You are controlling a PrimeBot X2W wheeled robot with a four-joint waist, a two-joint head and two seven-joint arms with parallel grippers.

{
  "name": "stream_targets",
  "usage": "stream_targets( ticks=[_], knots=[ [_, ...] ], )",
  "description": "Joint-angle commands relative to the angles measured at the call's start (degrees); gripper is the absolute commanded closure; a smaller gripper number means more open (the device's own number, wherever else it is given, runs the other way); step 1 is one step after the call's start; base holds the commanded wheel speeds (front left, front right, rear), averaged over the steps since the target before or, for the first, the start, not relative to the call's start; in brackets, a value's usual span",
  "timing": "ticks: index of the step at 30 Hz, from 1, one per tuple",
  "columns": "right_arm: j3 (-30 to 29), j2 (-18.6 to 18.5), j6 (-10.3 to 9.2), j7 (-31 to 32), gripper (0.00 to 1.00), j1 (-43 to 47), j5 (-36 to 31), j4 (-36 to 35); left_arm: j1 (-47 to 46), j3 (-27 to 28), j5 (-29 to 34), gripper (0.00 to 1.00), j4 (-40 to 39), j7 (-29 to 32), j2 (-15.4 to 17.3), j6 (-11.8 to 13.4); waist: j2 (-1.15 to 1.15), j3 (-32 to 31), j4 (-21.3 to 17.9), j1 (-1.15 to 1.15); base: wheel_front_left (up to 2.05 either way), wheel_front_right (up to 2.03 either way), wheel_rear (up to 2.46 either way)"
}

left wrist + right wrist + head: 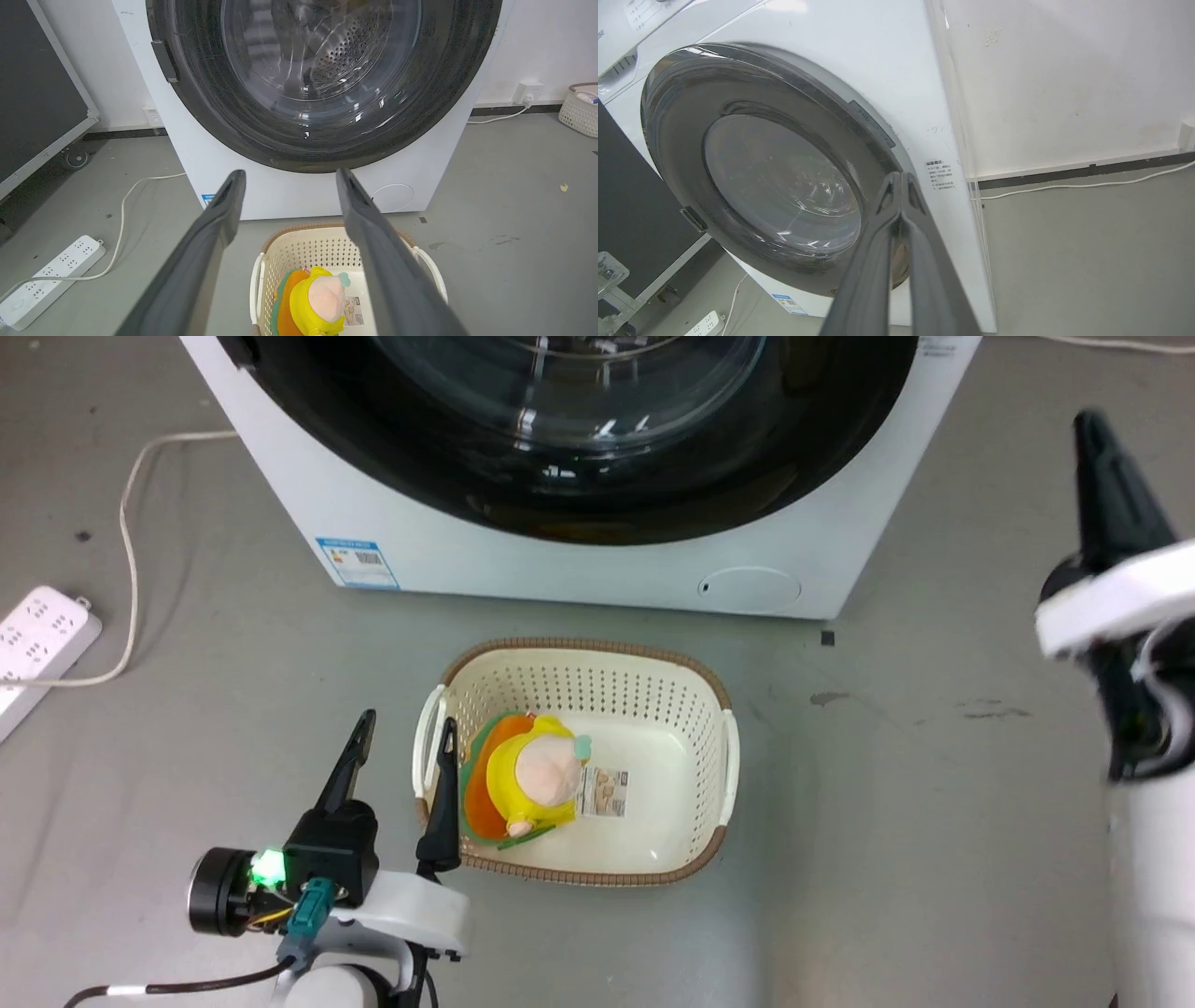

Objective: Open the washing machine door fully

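Observation:
The white washing machine (560,565) stands at the top of the head view, its glossy black round door (597,495) lying flat against the front. The left wrist view looks at the door (243,121) head on, with the steel drum visible through the glass bowl. My left gripper (403,733) is open low at the left, one finger over the basket's left rim; its fingers (219,219) point toward the machine. My right gripper (1090,425) is raised at the right, shut with nothing in it; its tips (901,179) are well clear of the door.
A cream laundry basket (691,840) holding a yellow and orange plush toy (532,779) sits on the grey floor before the machine. A white power strip (37,644) and cable lie at the left. A black panel on wheels (32,93) stands left of the machine.

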Motion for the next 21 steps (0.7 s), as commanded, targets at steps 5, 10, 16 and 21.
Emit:
stream_targets(
  ticks=[5, 10, 16, 21],
  knots=[
    [-3.6, 0.5, -0.02, 2.9, 1.00, -8.6, 3.7, 5.6, -2.1, -1.2, 0.1, 0.00, 0.0, -1.1, 0.4, 0.4, -0.01, 2.3, 0.9, -0.01, 0.00, 0.00, 0.00],
    [-7.3, 0.5, -0.03, 5.8, 1.00, -14.9, 5.7, 11.7, -2.9, -2.1, 0.1, 0.00, 0.3, -1.7, 0.4, 0.6, -0.01, 3.9, 1.7, -0.01, 0.00, 0.00, 0.00],
    [-10.2, 0.0, -0.03, 10.5, 1.00, -22.0, 7.1, 18.9, -3.9, -3.1, 0.1, 0.00, 0.4, -2.4, 0.4, 0.9, -0.01, 5.7, 2.6, -0.01, 0.00, 0.00, 0.00],
    [-12.8, -1.3, -0.03, 16.3, 1.00, -29.8, 8.1, 26.3, -5.1, -4.4, -0.3, 0.00, 0.4, -3.2, 0.3, 1.3, -0.01, 8.0, 3.9, -0.01, 0.00, 0.00, 0.00]
  ],
)
